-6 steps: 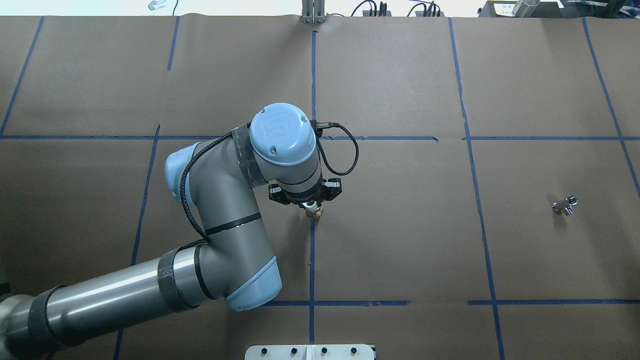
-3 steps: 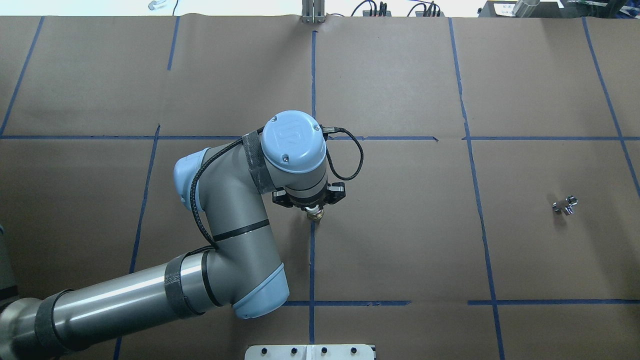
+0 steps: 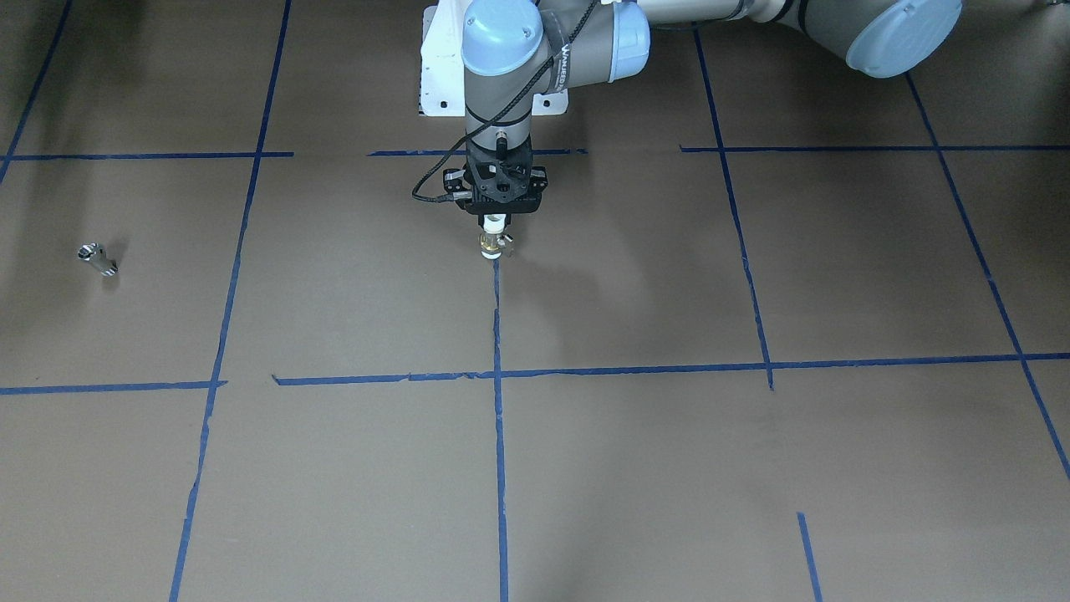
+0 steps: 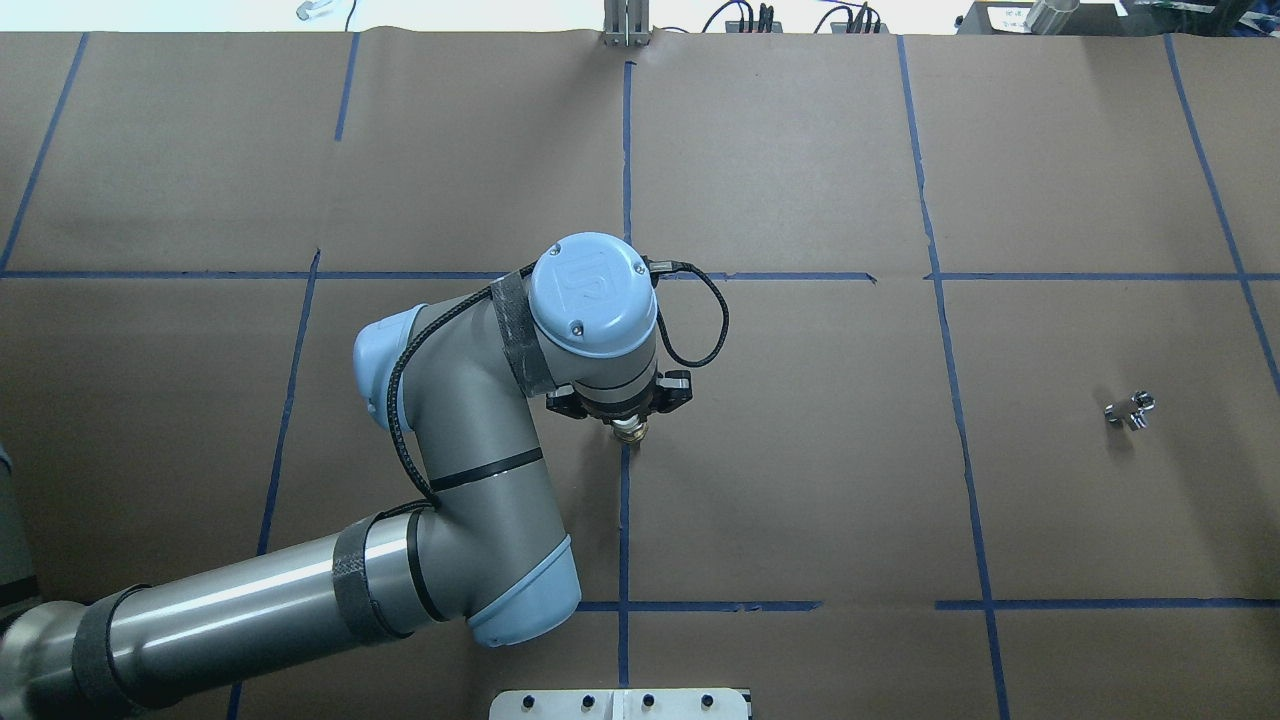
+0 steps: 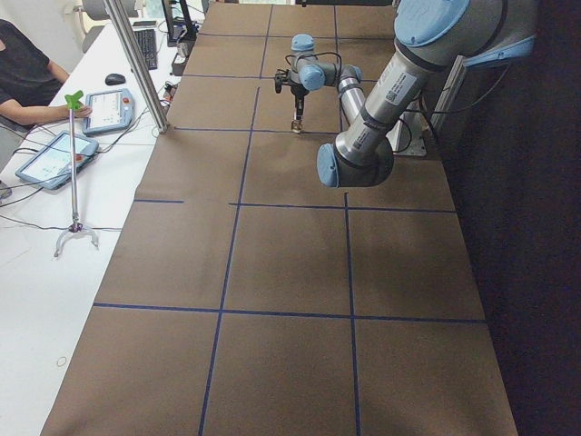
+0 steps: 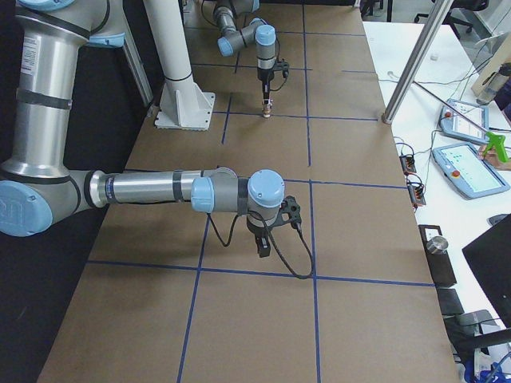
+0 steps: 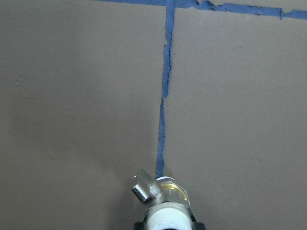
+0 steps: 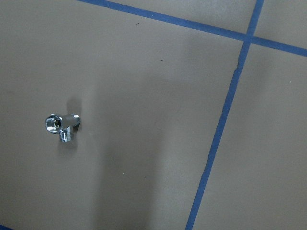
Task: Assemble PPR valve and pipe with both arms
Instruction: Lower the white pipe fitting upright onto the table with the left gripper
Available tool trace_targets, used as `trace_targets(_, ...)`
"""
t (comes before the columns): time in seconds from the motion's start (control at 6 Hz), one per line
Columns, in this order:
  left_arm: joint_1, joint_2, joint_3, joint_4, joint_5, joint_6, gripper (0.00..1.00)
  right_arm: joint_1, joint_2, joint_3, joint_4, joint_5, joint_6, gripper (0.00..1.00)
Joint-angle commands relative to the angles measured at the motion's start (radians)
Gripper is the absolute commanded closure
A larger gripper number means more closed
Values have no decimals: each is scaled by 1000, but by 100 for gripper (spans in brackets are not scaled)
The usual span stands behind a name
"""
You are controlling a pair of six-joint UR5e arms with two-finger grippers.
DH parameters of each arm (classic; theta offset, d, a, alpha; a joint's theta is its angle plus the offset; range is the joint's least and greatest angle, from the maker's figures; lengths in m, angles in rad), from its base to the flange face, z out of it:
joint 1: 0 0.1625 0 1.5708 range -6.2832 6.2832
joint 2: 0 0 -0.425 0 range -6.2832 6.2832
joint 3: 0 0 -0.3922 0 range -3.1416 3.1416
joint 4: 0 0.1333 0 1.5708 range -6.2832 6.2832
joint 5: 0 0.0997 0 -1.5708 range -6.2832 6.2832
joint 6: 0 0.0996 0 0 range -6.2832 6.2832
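Note:
The PPR valve [image 4: 630, 430], brass middle with white ends and a small silver handle, stands upright on the centre blue tape line. My left gripper [image 4: 627, 417] is shut on its upper white end. The valve also shows in the front view [image 3: 493, 245] and the left wrist view [image 7: 163, 194]. The pipe [image 4: 1130, 411], a small silver stub, lies on the table at the right; it also shows in the front view [image 3: 97, 259] and the right wrist view [image 8: 63, 125]. My right gripper [image 6: 263, 247] hovers above the table; I cannot tell if it is open.
The table is covered in brown paper [image 4: 800, 480] with blue tape lines. The white pedestal base [image 3: 435, 84] stands at the robot's side. A metal post [image 6: 415, 56] and operators' tablets [image 6: 471, 167] stand beyond the far table edge.
My left arm's wrist has shifted right and toward the robot, coming more squarely over the valve. The valve itself has hardly moved. The pipe has not moved.

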Motion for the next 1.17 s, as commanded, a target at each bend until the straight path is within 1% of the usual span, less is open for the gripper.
trace_targets(0.0, 2, 4, -1, 1, 3, 0, 92, -2, 0, 0, 0, 0, 0, 0)
trace_targets(0.17, 2, 5, -1, 1, 3, 0, 73, -2, 0, 0, 0, 0, 0, 0)
trace_targets(0.33, 2, 5, -2, 1, 5, 0, 33, -2, 0, 0, 0, 0, 0, 0)
trace_targets(0.5, 2, 5, -2, 1, 5, 0, 22, -2, 0, 0, 0, 0, 2, 0)
trace_targets(0.67, 2, 5, -2, 1, 3, 0, 15, -2, 0, 0, 1, 0, 2, 0)
trace_targets(1.0, 1, 7, -20, -1, 2, -2, 13, -8, 0, 2, 2, 0, 3, 0)
